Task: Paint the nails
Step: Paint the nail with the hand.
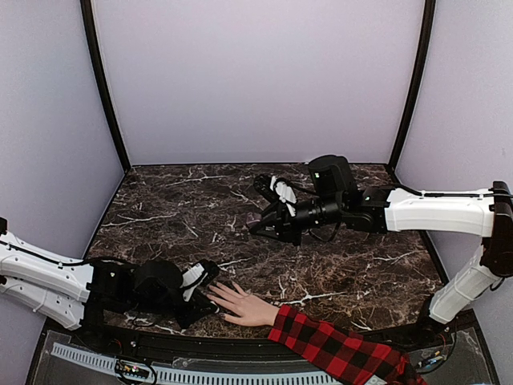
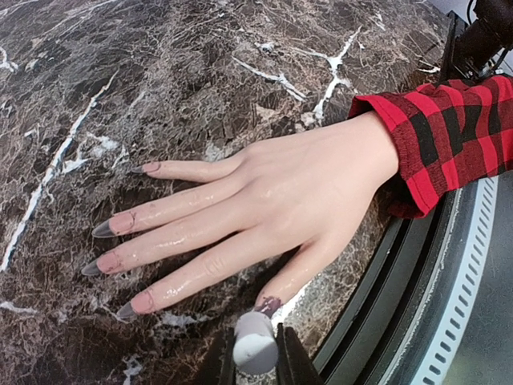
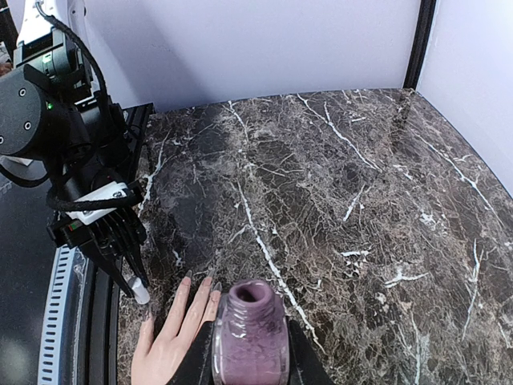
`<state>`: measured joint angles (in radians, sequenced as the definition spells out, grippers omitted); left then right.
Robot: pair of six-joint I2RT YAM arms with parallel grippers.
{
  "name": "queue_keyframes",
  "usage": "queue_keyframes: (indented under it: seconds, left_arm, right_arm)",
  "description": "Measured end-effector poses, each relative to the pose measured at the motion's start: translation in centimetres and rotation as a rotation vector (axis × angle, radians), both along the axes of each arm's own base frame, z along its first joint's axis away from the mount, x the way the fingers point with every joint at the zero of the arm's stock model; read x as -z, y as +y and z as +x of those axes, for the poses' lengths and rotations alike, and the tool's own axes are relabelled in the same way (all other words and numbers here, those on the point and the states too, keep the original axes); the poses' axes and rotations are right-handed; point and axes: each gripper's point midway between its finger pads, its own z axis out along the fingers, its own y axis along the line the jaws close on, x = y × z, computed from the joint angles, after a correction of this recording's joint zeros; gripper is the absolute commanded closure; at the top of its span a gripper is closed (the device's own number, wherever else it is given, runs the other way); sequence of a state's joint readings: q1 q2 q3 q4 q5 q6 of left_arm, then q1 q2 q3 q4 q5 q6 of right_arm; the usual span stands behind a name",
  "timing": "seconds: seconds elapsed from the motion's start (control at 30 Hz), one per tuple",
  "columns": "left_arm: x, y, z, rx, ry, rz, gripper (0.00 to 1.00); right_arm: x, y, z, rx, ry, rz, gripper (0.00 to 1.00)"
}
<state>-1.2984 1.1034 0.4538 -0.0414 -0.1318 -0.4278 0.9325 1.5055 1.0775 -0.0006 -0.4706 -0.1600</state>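
A pale hand in a red-and-black plaid sleeve lies flat on the marble table, fingers spread. Its nails are long. The thumb nail is smeared purple, and the index nail and middle nail have dark tips. My left gripper is shut on a white brush cap, right at the thumb tip; the brush itself is hidden beneath the cap. From above, the left gripper sits just left of the hand. My right gripper is shut on an open purple polish bottle, held above mid-table.
A black rail and a grey perforated strip run along the table's near edge beside the sleeve. Lilac booth walls with dark corner posts close in the marble table at the back and sides. The right arm spans the table's right half.
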Motion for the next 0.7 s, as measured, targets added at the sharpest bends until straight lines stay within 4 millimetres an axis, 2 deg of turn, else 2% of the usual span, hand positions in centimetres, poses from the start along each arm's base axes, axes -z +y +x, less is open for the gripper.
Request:
queue_keyframes:
  seconds: [0.47, 0.7]
  left_arm:
    - [0.0, 1.3, 0.6, -0.058, -0.014, 0.030, 1.00]
    - [-1.7, 1.0, 0.6, -0.052, -0.026, -0.034, 1.00]
  right_arm:
    - [0.0, 0.0, 0.0, 0.000, 0.000, 0.000, 1.00]
    - [0.0, 0.0, 0.0, 0.000, 0.000, 0.000, 1.00]
